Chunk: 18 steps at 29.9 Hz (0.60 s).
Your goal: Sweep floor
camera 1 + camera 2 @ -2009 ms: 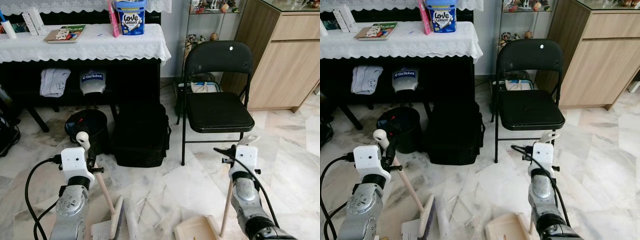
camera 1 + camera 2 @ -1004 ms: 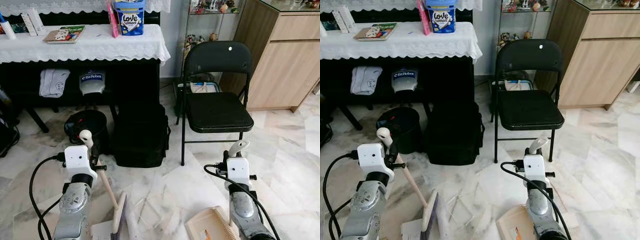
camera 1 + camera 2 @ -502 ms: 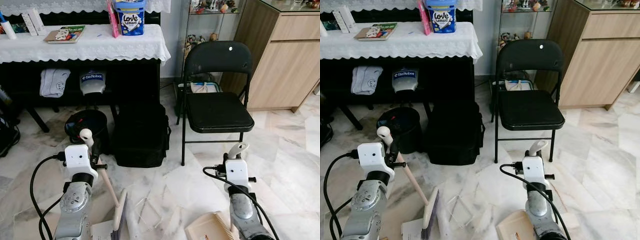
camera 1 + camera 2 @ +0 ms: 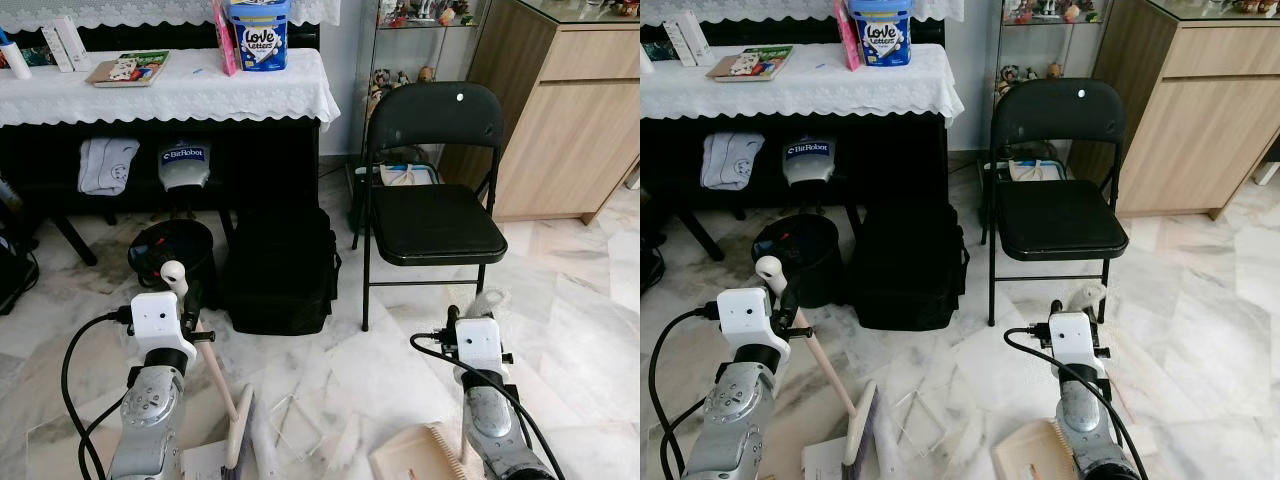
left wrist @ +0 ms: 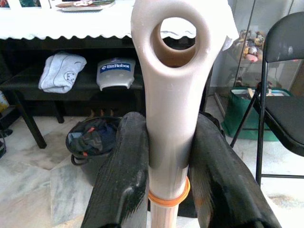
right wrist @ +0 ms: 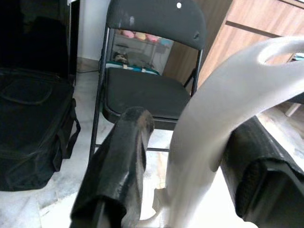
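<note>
The left gripper (image 5: 167,161) is clamped on the broom handle (image 5: 170,95), both black fingers (image 5: 124,175) pressed against its pale looped end. Below the jaws the handle slants down to the broom head (image 4: 238,432) on the marble floor (image 4: 340,375), beside clear plastic scraps (image 4: 295,425).

The right gripper (image 6: 183,156) is open around the dustpan handle (image 6: 213,123), whose white curved grip rises between its fingers (image 6: 121,166). The beige dustpan (image 4: 420,455) sits on the floor below those jaws.

Beyond the left jaws stand a black bucket (image 4: 172,255) and a black bag (image 4: 282,265). Beyond the right jaws stands a black folding chair (image 4: 435,190), with a wooden cabinet (image 4: 565,110) farther off.
</note>
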Motion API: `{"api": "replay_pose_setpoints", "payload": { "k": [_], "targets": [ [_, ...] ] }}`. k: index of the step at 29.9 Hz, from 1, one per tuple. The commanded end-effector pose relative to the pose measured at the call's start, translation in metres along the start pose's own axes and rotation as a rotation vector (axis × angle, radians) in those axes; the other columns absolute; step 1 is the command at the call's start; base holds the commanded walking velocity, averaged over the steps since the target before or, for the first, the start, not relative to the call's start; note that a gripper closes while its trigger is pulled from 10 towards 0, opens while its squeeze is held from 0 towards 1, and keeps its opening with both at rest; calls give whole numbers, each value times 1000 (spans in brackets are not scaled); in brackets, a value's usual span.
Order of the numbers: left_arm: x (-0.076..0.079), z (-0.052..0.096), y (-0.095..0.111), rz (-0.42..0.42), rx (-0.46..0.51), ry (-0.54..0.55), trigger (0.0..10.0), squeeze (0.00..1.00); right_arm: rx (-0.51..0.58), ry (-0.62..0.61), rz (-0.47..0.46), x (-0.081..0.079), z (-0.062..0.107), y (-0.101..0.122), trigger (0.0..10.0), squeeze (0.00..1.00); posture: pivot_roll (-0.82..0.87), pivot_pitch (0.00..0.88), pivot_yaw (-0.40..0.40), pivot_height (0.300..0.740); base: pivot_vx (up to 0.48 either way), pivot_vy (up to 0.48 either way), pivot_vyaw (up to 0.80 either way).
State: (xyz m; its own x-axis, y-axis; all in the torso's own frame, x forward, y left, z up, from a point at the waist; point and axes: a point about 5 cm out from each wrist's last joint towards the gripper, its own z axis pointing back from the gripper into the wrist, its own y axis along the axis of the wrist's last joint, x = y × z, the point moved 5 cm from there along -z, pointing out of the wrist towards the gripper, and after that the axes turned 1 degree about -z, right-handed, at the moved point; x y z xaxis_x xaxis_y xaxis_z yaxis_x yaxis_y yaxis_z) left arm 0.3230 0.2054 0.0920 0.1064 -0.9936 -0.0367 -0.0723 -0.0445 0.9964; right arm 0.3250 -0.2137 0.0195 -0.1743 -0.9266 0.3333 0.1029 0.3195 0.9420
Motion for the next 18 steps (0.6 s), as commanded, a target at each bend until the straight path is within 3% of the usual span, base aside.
{"api": "replay_pose_setpoints", "payload": {
  "k": [1, 5, 7, 8, 9, 12, 13, 14, 18],
  "targets": [
    [-1, -3, 11, -7, 45, -1, 10000, 0, 9, 8, -7, -3, -1, 3, 10000, 843, -7, 0, 3, 740, 0, 0, 0],
    [-1, -3, 10, -7, 43, -1, 10000, 0, 11, 8, -6, -2, -1, 3, 10000, 847, -7, 0, 2, 740, 0, 0, 0],
    [-2, -3, 10, -8, 42, 0, 10000, 0, 14, 9, -7, -2, -1, 3, 10000, 890, -7, 0, 2, 740, 0, 0, 0],
    [-2, -3, 9, -8, 41, 0, 10000, 0, 14, 10, -6, -1, 0, 3, 10000, 976, -7, 0, 2, 740, 0, 0, 0],
    [-2, -3, 9, -8, 41, 1, 10000, 0, 14, 10, -6, -1, 0, 3, 10000, 996, -7, 0, 2, 740, 0, 0, 0],
    [-2, -3, 9, -8, 41, 0, 10000, 0, 13, 16, -6, -2, 0, 3, 10000, 957, -7, 0, 2, 740, 0, 0, 0],
    [-2, -3, 9, -8, 39, -2, 10000, 0, 11, 34, -11, -5, 1, 3, 10000, 667, -7, 0, 2, 740, 0, 0, 0],
    [-1, -2, 9, -9, 39, -4, 10000, 0, 11, 48, -11, -8, 1, 3, 10000, 0, -7, 0, 2, 740, 0, 0, 0],
    [0, -2, 8, -10, 34, -13, 10000, 0, 17, 89, -34, -17, 4, 4, 10000, 0, -10, 0, -1, 740, 0, 0, 0]
  ]
}}
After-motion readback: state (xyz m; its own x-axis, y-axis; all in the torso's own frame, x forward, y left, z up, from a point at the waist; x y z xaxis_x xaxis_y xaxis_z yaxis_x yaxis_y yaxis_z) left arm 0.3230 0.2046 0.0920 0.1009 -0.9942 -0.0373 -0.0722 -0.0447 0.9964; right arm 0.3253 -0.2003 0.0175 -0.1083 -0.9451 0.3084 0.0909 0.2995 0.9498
